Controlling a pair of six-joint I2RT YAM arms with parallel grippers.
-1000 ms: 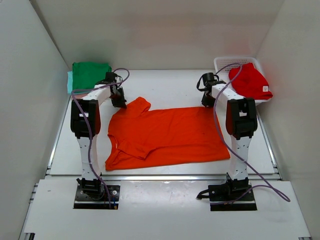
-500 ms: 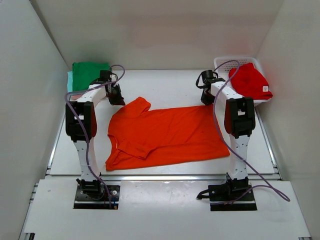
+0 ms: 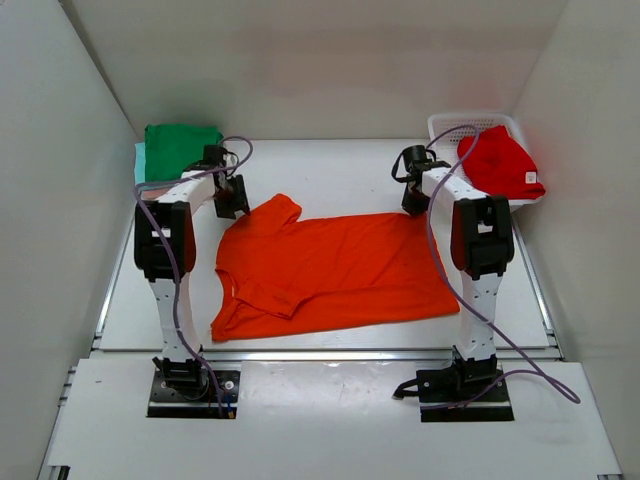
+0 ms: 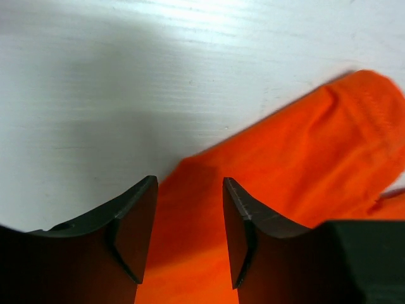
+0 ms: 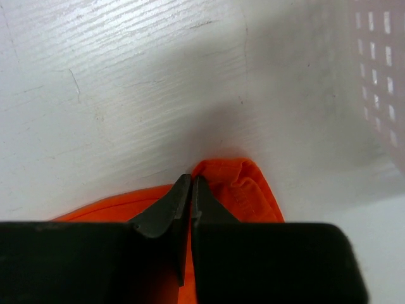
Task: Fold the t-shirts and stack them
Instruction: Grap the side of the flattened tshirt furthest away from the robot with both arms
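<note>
Bright orange cloth t-shirt (image 3: 340, 265) flat on white counter (image 3: 330, 175), left pincer (image 4: 190, 185) gaping over sleeve, right pincer (image 5: 191, 182) pinching bunched corner.

White table (image 3: 340, 175) beneath me; plain white walls (image 3: 300, 70) ahead and on both sides; soft, even light.

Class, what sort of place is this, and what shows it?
Probably a lab robot test cell: plain white walls box in the table, the left arm and right arm are bolted at its near edge, and an orange t-shirt lies spread out.
</note>
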